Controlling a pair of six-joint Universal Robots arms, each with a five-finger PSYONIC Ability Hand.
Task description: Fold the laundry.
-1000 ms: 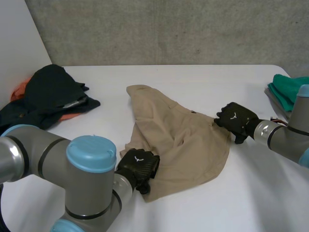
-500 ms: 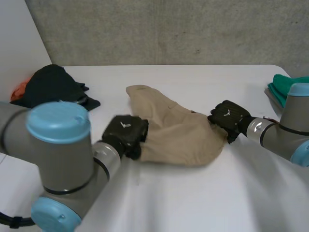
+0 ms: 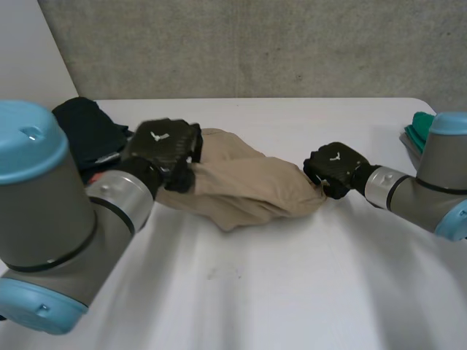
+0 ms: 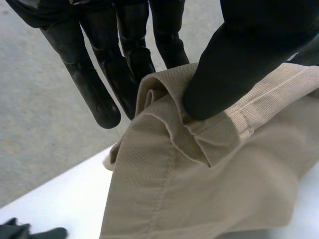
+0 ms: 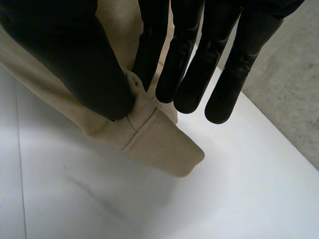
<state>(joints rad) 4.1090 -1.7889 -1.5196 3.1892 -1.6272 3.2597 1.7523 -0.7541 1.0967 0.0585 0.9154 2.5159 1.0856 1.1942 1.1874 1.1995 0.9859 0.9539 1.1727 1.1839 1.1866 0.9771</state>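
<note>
Here, the left hand [image 3: 166, 149] pinches one hemmed edge of the tan garment [image 3: 248, 191], thumb against fingers; the right hand [image 3: 332, 169] pinches the opposite corner likewise. This grip stretches it over the table [image 3: 292, 292], presumably for spreading flat

Near half of desk [image 3: 292, 292] bare: wide passage in front of tan cloth [image 3: 252, 191]. Tan cloth spans desk middle between left hand [image 3: 162, 149] and right hand [image 3: 332, 168], barring way across. Dark clothes pile [image 3: 84, 127] crowds far left corner beside left hand; green cloth [image 3: 417, 127] at right edge. Strip behind tan cloth open.
</note>
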